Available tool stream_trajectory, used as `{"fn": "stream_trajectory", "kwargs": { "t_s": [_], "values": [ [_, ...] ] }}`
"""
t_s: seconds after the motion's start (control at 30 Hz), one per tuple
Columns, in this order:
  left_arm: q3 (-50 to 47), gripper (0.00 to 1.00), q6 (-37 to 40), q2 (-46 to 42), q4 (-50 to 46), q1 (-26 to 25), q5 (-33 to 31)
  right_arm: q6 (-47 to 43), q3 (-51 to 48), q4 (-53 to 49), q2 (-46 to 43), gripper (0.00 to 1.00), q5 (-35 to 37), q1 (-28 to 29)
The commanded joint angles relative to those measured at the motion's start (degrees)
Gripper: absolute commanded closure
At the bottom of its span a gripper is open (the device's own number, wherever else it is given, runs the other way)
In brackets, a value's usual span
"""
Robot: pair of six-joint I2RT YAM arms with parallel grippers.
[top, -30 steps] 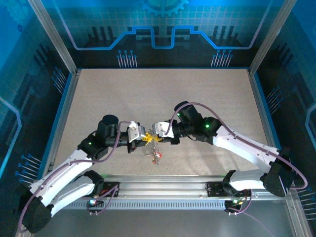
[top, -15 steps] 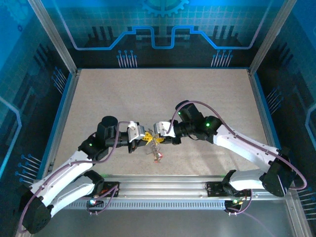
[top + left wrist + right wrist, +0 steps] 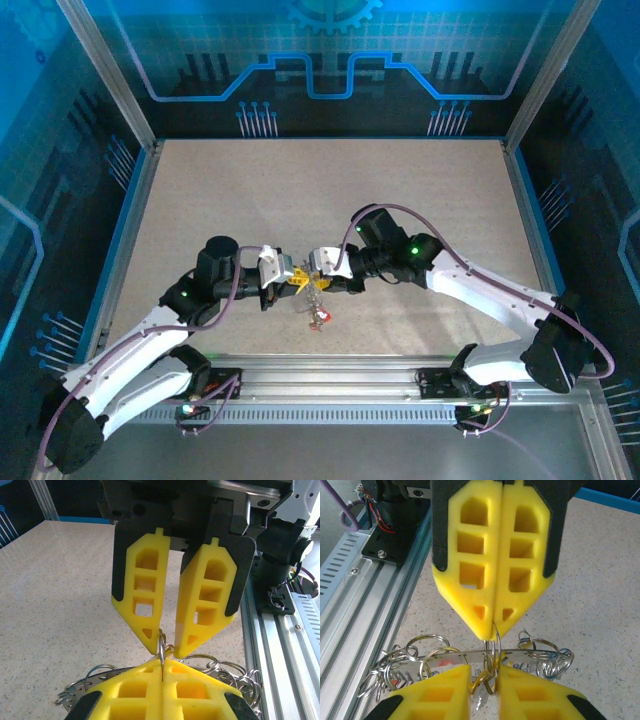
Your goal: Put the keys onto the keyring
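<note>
My two grippers meet tip to tip above the table's near middle. The left gripper [image 3: 294,280] [image 3: 162,661] is shut on a small split ring [image 3: 496,639] that stands edge-on between its yellow fingertips. This ring hangs on the keyring [image 3: 465,656], a flat silver band fringed with many small rings. The right gripper [image 3: 308,282] [image 3: 485,670] faces it, its jaws narrowly apart and pressed on a cluster of small rings with a brass-coloured piece. Under the grippers the keyring [image 3: 316,300] dangles, and a red-headed key [image 3: 320,318] hangs from it. Blue bits [image 3: 561,655] show among the rings.
The grey aluminium rail [image 3: 330,375] with both arm bases runs along the near edge, just right of the grippers in the left wrist view. Blue-edged walls [image 3: 135,230] close in the speckled table [image 3: 330,190].
The right arm's elbow has shifted slightly to the left. Both grippers stay tip to tip on the rings, and the left arm has not moved.
</note>
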Motion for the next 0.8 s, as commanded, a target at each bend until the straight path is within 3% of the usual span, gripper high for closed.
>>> {"fn": "stream_trajectory", "kwargs": {
  "t_s": [0.0, 0.37, 0.53, 0.77],
  "values": [
    [-0.4, 1.0, -0.56, -1.06, 4.04, -0.37, 1.98, 1.19, 0.19, -0.47, -0.48, 0.81, -1.15, -1.67],
    [-1.28, 1.0, -1.19, -1.06, 5.62, -0.34, 2.38, 1.18, 0.49, -0.18, 0.79, 0.8, -6.77, -2.34],
    [-1.53, 1.0, -1.36, -1.14, 5.9, -0.37, 1.93, 1.32, 0.65, -0.5, 1.34, 0.94, -6.1, -2.3],
    [-1.54, 1.0, -1.62, -1.07, 6.34, -0.37, 1.83, 1.72, -0.23, -0.87, 1.07, 0.95, -5.36, -2.82]
  ]
}}
